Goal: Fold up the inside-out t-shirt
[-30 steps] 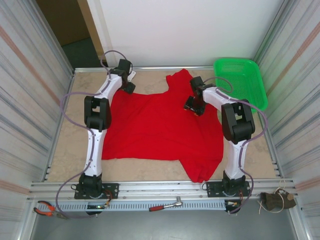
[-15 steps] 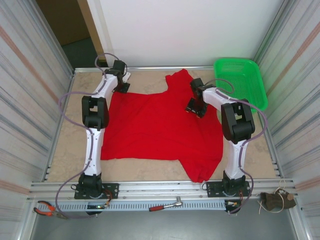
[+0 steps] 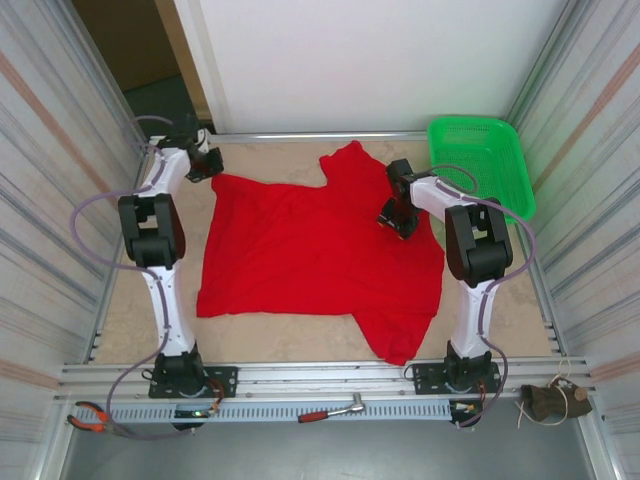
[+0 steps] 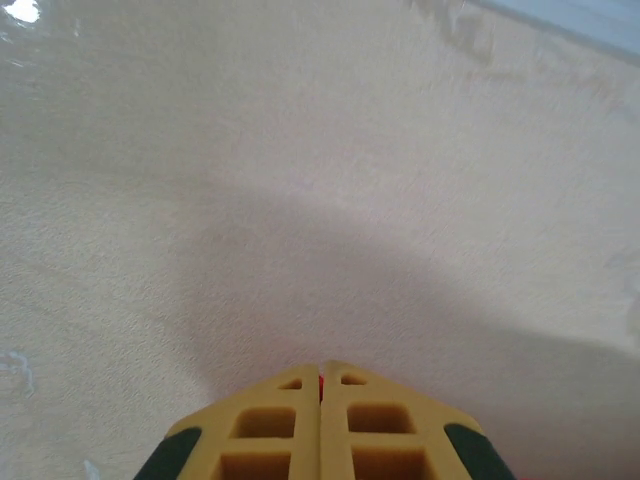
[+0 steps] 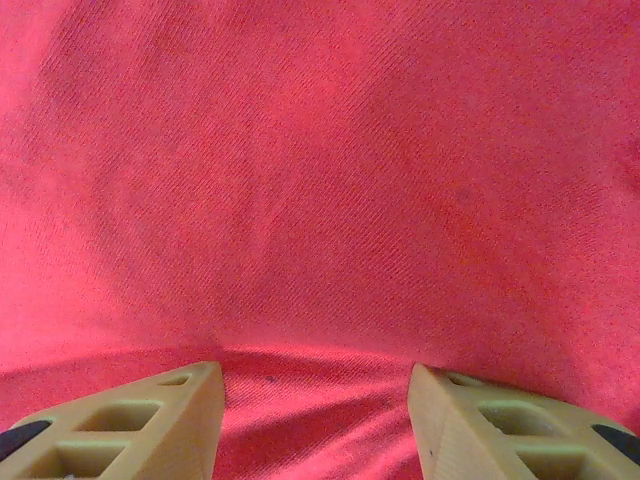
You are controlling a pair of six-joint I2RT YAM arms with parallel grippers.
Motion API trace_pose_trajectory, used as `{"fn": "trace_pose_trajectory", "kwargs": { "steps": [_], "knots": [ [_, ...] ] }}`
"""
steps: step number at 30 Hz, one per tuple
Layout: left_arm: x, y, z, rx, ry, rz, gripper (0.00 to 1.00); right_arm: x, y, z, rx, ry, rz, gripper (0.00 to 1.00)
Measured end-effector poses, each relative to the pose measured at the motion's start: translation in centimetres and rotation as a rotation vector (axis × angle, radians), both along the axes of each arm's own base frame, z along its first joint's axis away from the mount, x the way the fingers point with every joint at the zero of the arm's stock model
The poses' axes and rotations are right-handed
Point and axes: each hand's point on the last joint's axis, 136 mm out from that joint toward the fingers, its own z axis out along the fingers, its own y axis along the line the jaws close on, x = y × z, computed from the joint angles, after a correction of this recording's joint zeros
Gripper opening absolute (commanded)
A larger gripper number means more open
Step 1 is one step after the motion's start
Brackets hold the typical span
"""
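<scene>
Pliers and a ratchet lie on the near rail. Beyond them the t-shirt is spread flat across the middle of the desk, one sleeve pointing at the near edge. The right pincer is low over the shirt's far right part, its fingers spread with red cloth between them. At the far left corner, the left pincer is pressed together, pinching a sliver of the shirt's corner. A green basket sits far right.

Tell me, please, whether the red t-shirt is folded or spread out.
Spread out: the t-shirt lies flat on the table, both sleeves sticking out, no fold visible from above.
</scene>
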Motion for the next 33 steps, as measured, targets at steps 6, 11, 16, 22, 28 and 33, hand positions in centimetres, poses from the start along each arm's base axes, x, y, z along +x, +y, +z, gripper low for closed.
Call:
{"fn": "trace_pose_trajectory", "kwargs": {
  "steps": [6, 11, 16, 22, 28, 33],
  "knots": [
    [1.4, 0.3, 0.9, -0.071, -0.036, 0.058, 0.38, 0.0, -0.3, 0.0, -0.005, 0.001, -0.023, 0.51],
    [2.0, 2.8, 1.6, -0.093, -0.061, 0.127, 0.45, 0.0, -0.6, 0.0, -0.006, 0.004, -0.029, 0.51],
    [1.0, 3.4, -0.1, -0.080, -0.031, 0.133, 0.51, 0.0, -0.6, 0.0, -0.006, 0.004, -0.029, 0.51],
    [0.7, -2.0, -0.6, 0.081, -0.017, -0.078, 0.55, 0.0, -0.6, 0.0, -0.007, 0.004, -0.030, 0.51],
    [2.6, -9.9, -0.1, 0.327, -0.089, -0.366, 0.59, 0.0, -0.7, 0.0, -0.011, 0.002, -0.030, 0.50],
    [2.1, -11.9, -3.0, 0.414, -0.034, -0.471, 0.61, 0.0, -0.7, 0.0, -0.013, 0.002, -0.031, 0.50]
  ]
}}
